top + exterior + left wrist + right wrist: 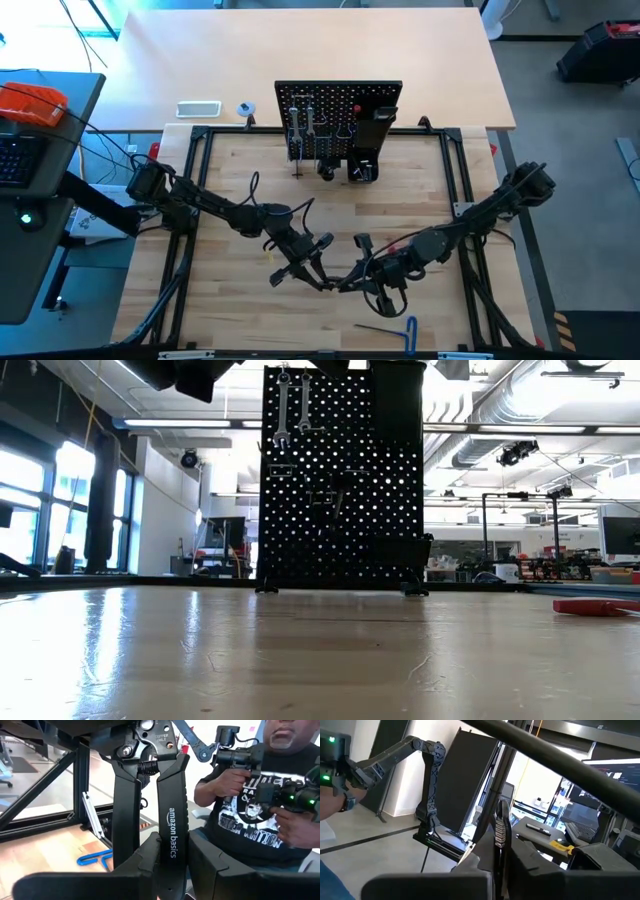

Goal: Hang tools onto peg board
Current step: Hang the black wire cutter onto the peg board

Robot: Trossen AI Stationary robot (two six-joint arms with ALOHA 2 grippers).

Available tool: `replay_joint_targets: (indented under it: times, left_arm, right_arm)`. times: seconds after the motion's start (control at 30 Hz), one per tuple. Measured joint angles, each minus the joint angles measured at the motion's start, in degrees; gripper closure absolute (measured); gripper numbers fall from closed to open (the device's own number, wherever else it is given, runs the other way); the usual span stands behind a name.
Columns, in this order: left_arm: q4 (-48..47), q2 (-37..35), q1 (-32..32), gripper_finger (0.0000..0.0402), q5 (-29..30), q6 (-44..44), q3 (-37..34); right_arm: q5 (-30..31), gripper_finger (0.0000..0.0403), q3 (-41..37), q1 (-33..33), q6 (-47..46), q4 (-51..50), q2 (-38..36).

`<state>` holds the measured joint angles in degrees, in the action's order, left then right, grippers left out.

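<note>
reaching inward over mid-table, left gripper (300, 262) clamps the pliers (172, 815); right gripper (358, 278) pinches their tip.

Two wrenches (292, 405), one pliers (150, 805), one hex key (392, 328)

The right end effector (495, 862) pinches a pliers tip between its closed fingers

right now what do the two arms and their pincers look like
Both arms are dark and jointed, with black cables looping along them. The left arm and right arm each end in a two-finger pincer: left pincer, right pincer. The fingers are broad, matte black blocks.
</note>
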<state>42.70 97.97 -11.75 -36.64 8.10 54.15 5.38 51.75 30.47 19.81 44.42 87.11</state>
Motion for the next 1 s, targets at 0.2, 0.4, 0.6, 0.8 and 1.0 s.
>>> replay_joint_targets:
  times: [0.2,0.4,0.6,0.8,1.0]
  left_arm:
    - [0.0,-0.1,0.8,0.0317,-0.8,2.6,0.0]
    - [-3.7,-3.0,2.2,0.0266,1.5,2.3,0.1]
    - [-20.9,-10.3,2.3,0.0223,14.2,-7.0,0.1]
    - [-29.5,-14.8,-0.2,0.0216,30.1,-9.6,0.1]
    - [-31.3,-13.4,-2.7,0.0216,35.8,-6.8,0.1]
  right_arm:
    - [0.8,0.0395,0.0,0.0,-0.7,0.0,0.0]
    - [2.3,0.0397,0.0,0.5,-2.2,-1.7,-0.2]
    - [7.6,0.0398,0.0,1.2,-1.9,-2.1,-0.2]
    - [13.9,0.0398,0.0,0.8,-2.0,-3.0,-0.2]
    - [16.7,0.0398,-0.1,-1.1,-3.7,-3.6,-0.2]
